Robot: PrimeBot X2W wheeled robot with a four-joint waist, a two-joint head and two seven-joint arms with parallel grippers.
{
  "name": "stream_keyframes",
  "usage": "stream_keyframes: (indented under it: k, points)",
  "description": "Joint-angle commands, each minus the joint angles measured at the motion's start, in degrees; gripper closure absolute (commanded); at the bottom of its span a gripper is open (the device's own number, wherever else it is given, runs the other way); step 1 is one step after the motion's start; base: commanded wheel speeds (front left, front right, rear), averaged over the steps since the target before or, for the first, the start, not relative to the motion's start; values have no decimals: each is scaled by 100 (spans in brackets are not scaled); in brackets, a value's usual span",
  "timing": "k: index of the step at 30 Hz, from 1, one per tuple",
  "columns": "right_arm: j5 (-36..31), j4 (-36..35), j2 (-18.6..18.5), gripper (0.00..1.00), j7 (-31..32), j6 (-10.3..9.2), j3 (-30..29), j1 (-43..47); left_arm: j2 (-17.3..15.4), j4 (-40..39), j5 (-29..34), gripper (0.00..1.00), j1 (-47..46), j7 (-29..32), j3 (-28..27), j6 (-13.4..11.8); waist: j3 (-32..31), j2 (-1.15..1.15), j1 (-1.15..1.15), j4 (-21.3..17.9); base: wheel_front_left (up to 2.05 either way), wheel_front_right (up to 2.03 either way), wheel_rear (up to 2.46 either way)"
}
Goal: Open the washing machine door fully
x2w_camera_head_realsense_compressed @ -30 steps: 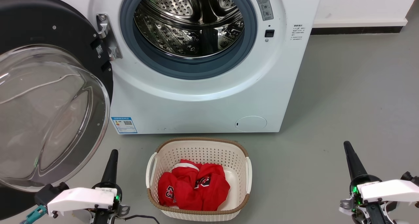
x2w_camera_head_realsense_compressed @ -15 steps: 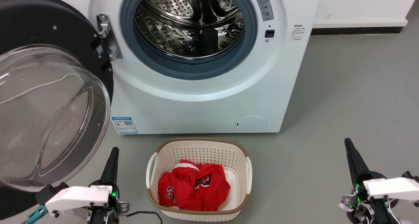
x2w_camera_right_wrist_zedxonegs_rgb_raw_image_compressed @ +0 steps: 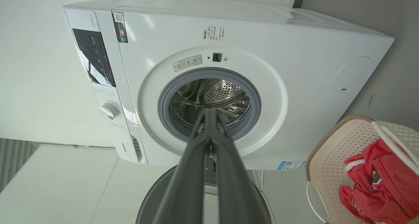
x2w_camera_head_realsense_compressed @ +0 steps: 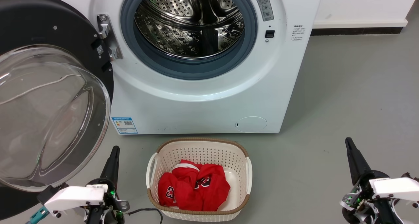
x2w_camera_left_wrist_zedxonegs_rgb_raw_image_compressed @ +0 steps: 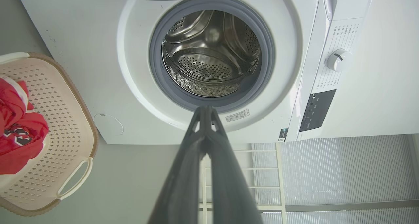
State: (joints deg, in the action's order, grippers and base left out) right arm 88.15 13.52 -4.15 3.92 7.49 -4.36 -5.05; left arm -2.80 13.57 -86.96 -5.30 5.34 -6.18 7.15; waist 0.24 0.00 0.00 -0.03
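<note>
Washing machine door (x2w_camera_head_realsense_compressed: 52, 99) hangs swung wide on its hinge (x2w_camera_head_realsense_compressed: 106, 37) at the robot's left, glass bowl facing out, drum (x2w_camera_head_realsense_compressed: 193, 21) mouth fully exposed. The opening step looks done, or all but. The left tool (x2w_camera_head_realsense_compressed: 114, 150) sits low near the door's lower edge, seemingly clear of it, fingers pressed together, holding nothing. The right tool (x2w_camera_head_realsense_compressed: 349, 142) is well apart at far right, likewise closed and empty. A basket (x2w_camera_head_realsense_compressed: 199, 140) with a red garment (x2w_camera_head_realsense_compressed: 196, 188) sits on the floor between them. Next move, if any: a light left-tool nudge on the black rim to confirm the stop, keeping off the glass.
</note>
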Motion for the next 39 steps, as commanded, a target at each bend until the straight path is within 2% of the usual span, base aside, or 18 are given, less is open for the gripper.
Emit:
stream_keyframes:
  k: [1, 13, 39]
  points:
    - [129, 12, 4, 100, 31, 0, -18, -118, -13, 11, -99, 100, -105, 21, -25, 31, 0, 0, 0, 0, 0, 0, 0]
    - [582, 52, 19, 100, 163, 0, -68, -136, -14, 63, -573, 100, -128, 145, -49, 46, -6, 0, 0, 3, 0, 0, 0]
    - [506, 51, 50, 100, 190, 0, -116, -141, -14, 58, -550, 100, -124, 138, -46, 46, -6, 0, 0, 3, 0, 0, 0]
